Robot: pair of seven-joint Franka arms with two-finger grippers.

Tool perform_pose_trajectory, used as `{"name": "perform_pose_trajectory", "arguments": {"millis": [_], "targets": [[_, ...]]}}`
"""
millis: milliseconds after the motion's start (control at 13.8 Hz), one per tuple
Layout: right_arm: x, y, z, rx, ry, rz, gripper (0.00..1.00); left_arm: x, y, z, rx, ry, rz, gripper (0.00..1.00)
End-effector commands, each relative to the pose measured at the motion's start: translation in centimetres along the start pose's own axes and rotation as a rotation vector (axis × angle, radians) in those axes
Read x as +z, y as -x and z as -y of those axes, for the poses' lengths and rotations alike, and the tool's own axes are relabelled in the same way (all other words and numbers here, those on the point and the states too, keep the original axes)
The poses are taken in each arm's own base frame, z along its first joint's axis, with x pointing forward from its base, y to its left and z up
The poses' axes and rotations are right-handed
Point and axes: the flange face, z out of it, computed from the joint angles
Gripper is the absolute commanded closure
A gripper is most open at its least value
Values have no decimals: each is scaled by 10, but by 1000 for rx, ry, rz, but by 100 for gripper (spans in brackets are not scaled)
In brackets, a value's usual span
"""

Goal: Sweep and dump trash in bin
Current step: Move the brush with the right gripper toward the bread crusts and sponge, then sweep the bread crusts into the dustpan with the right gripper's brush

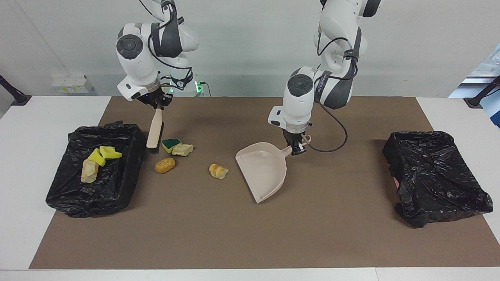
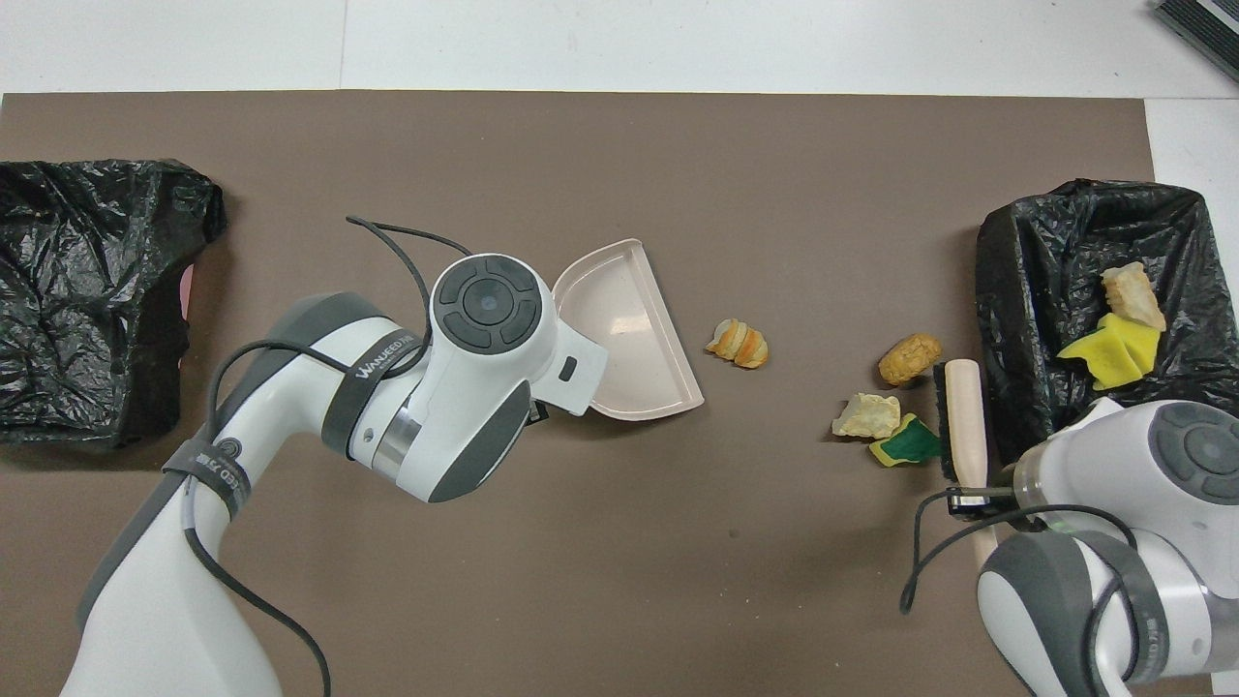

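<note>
The right gripper [image 1: 158, 104] was clamped on the brush [image 1: 154, 130] between the bin [image 1: 129, 171] and four loose scraps [image 1: 174, 145], while the left gripper [image 1: 295, 147] was clamped on the dustpan [image 1: 263, 171] handle. Three scraps already lay in that bin; the striped lump [image 1: 218, 171] lay nearest the pan's open edge. A sweep could scatter the well-spread scraps past the pan. The left arm's band seemed to read "WANJEED".
</note>
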Motion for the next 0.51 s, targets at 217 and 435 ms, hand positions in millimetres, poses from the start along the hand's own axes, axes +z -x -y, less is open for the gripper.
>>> {"name": "perform_pose_trajectory", "arguments": {"millis": [217, 435], "targets": [[34, -19, 6, -59, 22, -42, 100, 1, 5, -17, 63, -20, 6, 100], [36, -27, 36, -61, 26, -39, 100, 5, 5, -38, 105, -9, 19, 100]]}}
